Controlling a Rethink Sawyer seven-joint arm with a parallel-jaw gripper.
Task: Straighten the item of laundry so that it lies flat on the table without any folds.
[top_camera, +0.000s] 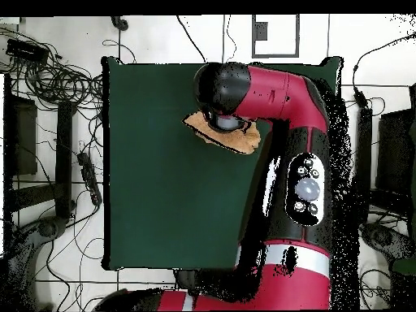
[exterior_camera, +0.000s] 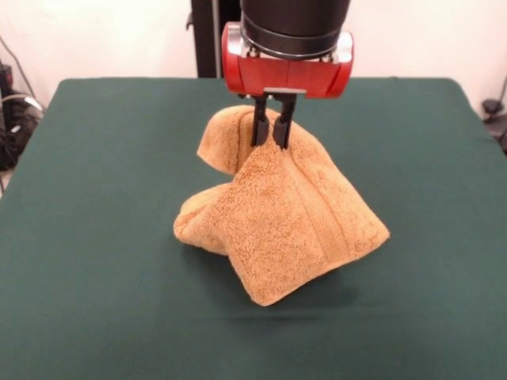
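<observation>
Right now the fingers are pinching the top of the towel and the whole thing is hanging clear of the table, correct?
Not quite. The fingers do pinch the towel at its top, but the front view shows its lower folds resting on the table, only partly lifted.

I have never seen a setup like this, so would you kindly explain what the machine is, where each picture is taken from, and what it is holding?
This is a robot arm, red and black, mounted at the edge of a large table covered in dark green felt-like cloth. One picture looks across the table towards the robot, so the arm comes down from the top. The other looks straight down from above, with the robot's base at the bottom.

At the arm's end is a gripper with two thin black fingers. They are pinched on a small orange-tan terry towel, lifting its top while the lower part rests crumpled and folded on the cloth. From above, the arm hides most of the towel.
</observation>
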